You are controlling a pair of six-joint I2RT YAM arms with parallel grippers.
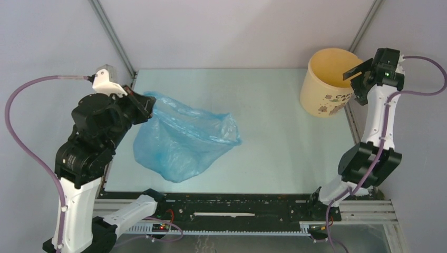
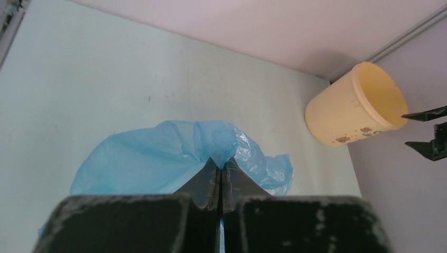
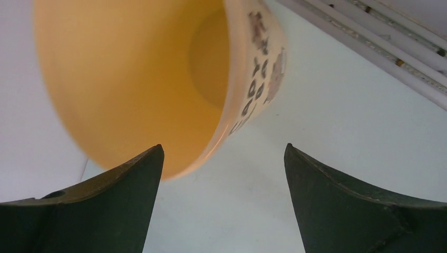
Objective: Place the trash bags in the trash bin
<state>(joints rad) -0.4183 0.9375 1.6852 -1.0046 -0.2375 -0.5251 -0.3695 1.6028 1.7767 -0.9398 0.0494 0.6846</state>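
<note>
Progress is slight. From above, the trash bag lies spread on the left of the table, well apart from the trash bin at the far right.

Left wrist: your left gripper is clenched on the bag's edge.

Right wrist: your right gripper gapes, grasping nothing (the bin's rim is just ahead).

Carrying and stuffing remain.

blue bag, yellow bin, dark lettering

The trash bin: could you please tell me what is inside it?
Only bare yellow wall and part of the bottom show inside the trash bin; the rest is hidden by its wall. The trash bag lies outside it.
</note>
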